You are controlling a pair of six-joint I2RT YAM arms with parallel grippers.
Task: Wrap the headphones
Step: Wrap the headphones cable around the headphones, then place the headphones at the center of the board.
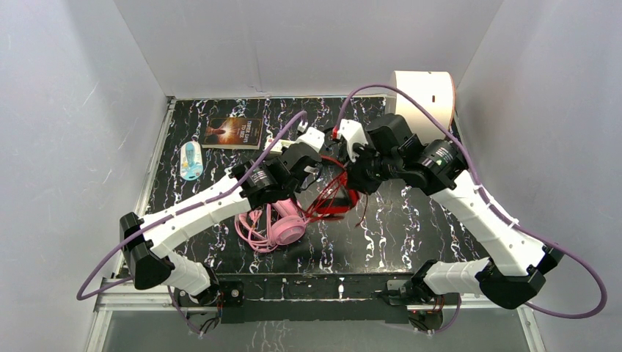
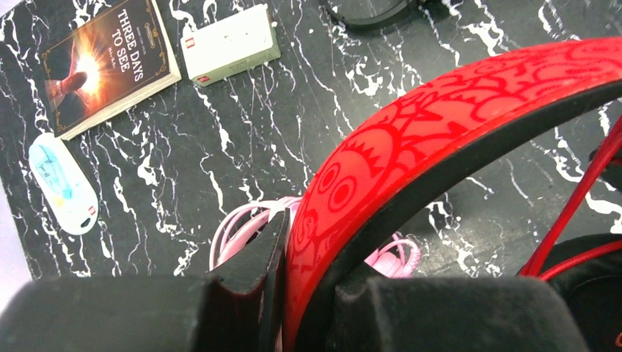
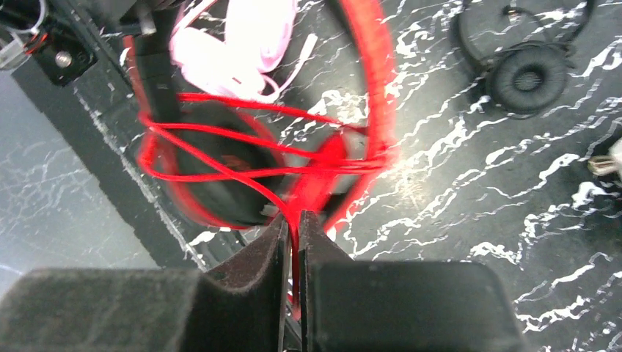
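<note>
White walls box in a black, white-veined tabletop (image 1: 411,220). Near its left rear corner you have a book (image 1: 233,132) and a blue-and-white packet (image 1: 191,160). A white box (image 2: 231,44) lies just right of the book. None of these belongs to the job, and all lie well apart from the work.

Toward the front edge, left of centre, the pink headphones (image 1: 282,229) rest on the tabletop with their cable in loose loops, so that set looks not yet wrapped.

Your left end effector (image 2: 301,286) is clenched on the headband of the red headphones (image 2: 440,110). It holds them over the middle of the tabletop. I judge that this grip anchors the set so the cable has something firm to wind on.

Several strands of the red cable (image 3: 242,139) already cross between band and ear cup, so the winding seems partly done. Your right end effector (image 3: 293,235) has its fingers nearly together with the cable pinched between them. This arm looks like the one that leads the cable.

The black headset (image 3: 527,77) lies flat, apart from the red set. A pale roll (image 1: 422,92) stands at the right rear corner.
</note>
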